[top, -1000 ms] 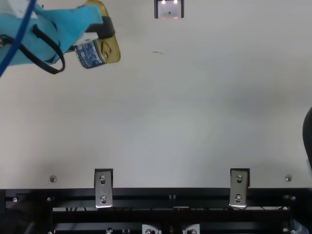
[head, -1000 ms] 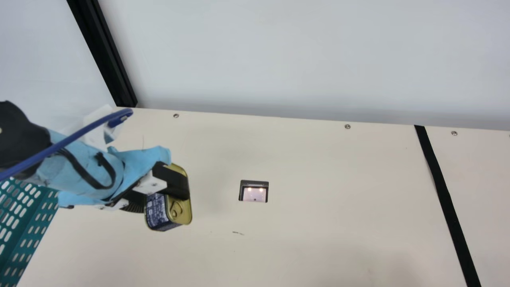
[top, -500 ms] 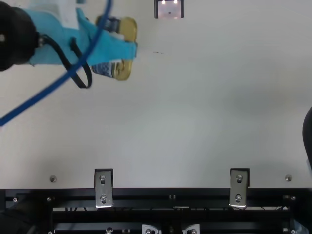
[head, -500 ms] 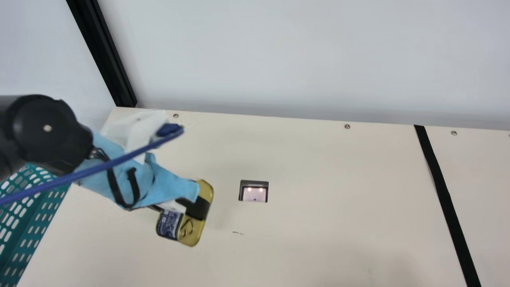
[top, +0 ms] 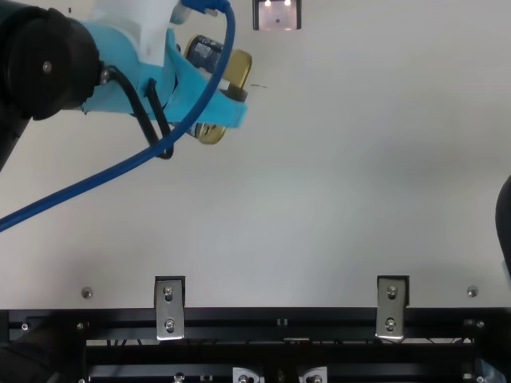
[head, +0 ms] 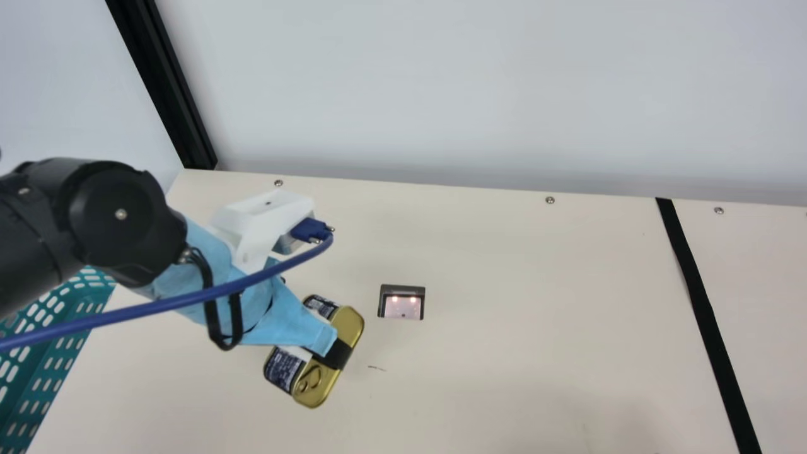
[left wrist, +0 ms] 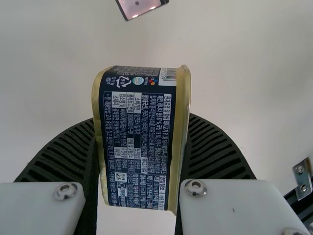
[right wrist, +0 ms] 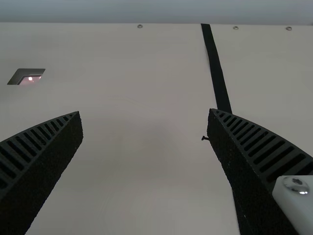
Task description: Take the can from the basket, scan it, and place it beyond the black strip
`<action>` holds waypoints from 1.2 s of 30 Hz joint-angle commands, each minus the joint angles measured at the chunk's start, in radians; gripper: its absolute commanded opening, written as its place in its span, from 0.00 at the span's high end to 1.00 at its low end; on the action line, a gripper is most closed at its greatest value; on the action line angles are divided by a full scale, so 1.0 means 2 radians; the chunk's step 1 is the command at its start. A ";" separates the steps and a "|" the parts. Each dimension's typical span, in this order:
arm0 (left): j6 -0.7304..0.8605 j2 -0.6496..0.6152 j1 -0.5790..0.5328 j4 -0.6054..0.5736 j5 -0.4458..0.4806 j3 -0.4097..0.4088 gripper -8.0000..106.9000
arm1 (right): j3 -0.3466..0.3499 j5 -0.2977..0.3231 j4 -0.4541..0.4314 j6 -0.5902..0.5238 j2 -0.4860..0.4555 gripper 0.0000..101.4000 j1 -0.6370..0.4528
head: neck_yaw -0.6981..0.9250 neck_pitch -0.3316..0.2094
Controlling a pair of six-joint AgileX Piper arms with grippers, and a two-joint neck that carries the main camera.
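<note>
Well, furthest left from where I stand is the teal basket (head: 63, 340), its slotted side well apart from the scanner (head: 401, 306), the small dark-framed window with lights glowing in it, set into the cream bench (head: 504, 353). Behind it, further from me than the scanner, a black post (head: 167, 94) slants up along the wall.

Next comes the left arm, wrapped in light-blue cloth (head: 296, 321), with a blue cable (head: 189, 299) looping across it from a white housing (head: 265, 211). Its claw (head: 330, 354) is clamped on the can (head: 348, 323), holding it tilted above the bench, just left of the scanner and a little to the robot's side of it. I can see the gold lid and its pull ring, while the left wrist view catches the dark printed label with a barcode near one end.

Past the scanner, to its right and nearer the robot, the right claw (right wrist: 144, 115) has its two fingers spread wide apart over the bench. Then the black strip (head: 700, 296), well to the right of the scanner, runs from the bench's far edge toward the robot's side.
</note>
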 commanded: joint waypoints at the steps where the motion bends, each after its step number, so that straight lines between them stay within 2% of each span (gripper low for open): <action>1: 0.034 0.003 -0.005 0.011 0.006 -0.006 0.84 | 0.000 0.000 0.000 0.000 0.000 0.00 0.000 | 0.007 -0.002; 10: 0.150 0.031 -0.033 0.070 0.052 -0.047 0.84 | 0.000 0.000 0.000 0.000 0.000 0.00 0.000 | 0.007 -0.002; 14: 0.185 0.045 -0.047 0.101 0.057 -0.059 0.84 | 0.000 0.000 0.000 0.000 0.000 0.00 0.000 | 0.007 -0.002; 24: 0.214 0.078 -0.087 0.160 0.014 -0.054 0.84 | 0.000 0.000 0.000 0.000 0.000 0.00 0.000 | 0.007 -0.002; 36: 0.255 0.109 -0.122 0.143 -0.025 -0.043 0.84 | 0.000 0.000 0.000 0.000 0.000 0.00 0.000 | 0.007 -0.002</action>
